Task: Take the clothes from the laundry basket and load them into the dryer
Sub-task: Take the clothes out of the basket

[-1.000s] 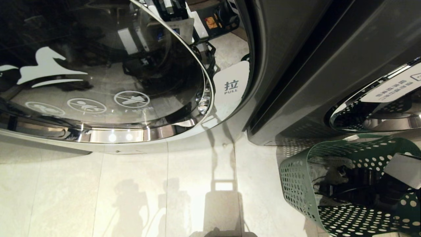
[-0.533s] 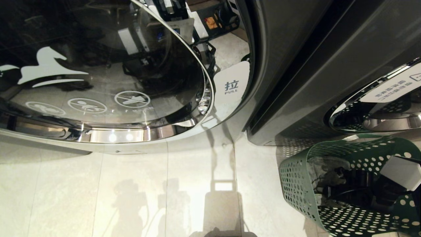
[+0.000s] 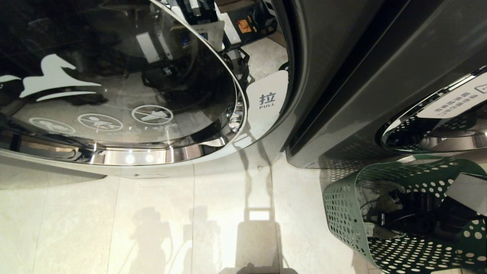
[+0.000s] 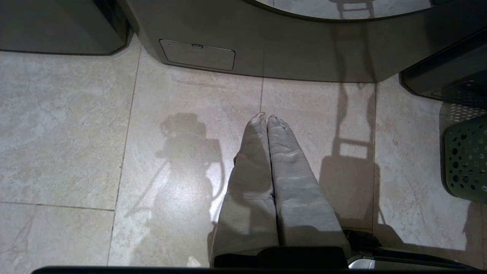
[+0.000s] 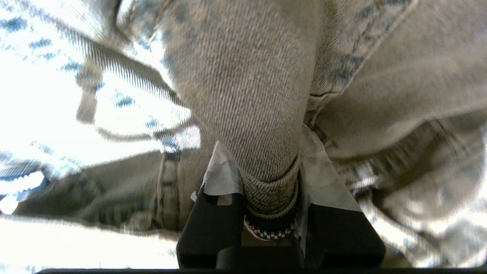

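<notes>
Pale marble-look floor tiles (image 3: 159,220) under warm light, shadows falling toward six o'clock; dark grey machine cabinet (image 3: 342,76) at two o'clock

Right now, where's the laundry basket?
The laundry basket sits at the head view's lower right, on the floor just below the right-hand dryer. The right gripper is inside it, pinching denim.

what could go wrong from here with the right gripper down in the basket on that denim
1. The right gripper pinches only a narrow fold of the denim garment; the heavy fabric may slip out when lifted.
2. The garment lies bunched inside the green laundry basket, so pulling it may drag or tip the basket.
3. The left gripper hangs shut over the floor, so nothing steadies the basket.
</notes>
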`<state>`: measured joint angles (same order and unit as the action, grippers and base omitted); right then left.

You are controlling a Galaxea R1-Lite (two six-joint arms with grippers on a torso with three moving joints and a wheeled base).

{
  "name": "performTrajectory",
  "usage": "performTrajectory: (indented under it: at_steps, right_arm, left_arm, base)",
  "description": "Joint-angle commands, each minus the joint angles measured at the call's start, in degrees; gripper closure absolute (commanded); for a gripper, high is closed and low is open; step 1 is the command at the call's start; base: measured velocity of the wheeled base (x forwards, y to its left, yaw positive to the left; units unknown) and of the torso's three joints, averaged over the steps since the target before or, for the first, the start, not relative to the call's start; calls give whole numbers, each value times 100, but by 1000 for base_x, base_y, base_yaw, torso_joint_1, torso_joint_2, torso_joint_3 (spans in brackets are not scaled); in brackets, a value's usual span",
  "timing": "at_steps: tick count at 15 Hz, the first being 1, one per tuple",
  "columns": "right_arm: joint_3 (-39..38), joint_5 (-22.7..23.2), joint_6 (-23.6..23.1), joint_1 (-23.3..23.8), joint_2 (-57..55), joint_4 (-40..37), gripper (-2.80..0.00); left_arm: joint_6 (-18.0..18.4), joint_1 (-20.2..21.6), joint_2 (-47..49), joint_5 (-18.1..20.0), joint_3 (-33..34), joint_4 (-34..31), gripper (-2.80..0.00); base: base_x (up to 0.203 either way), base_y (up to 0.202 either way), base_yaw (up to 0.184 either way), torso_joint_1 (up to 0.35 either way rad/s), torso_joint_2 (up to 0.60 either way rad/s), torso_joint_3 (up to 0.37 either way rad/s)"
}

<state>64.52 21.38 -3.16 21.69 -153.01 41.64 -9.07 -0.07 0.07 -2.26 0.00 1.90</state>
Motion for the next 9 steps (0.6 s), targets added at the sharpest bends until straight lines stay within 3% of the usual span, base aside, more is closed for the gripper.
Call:
performTrajectory:
  at_steps: [1,9]
  right_arm:
    - [-247,18,1,2,415,-34,0]
    - [-2230,-10,27,0,2856,66,0]
  left_arm:
    - [-8,-1,1,-3,176,3,0]
    - [-8,5,-7,-3,176,3,0]
  base:
    - [0,0,0,0,0,0]
    - [0,0,0,0,0,0]
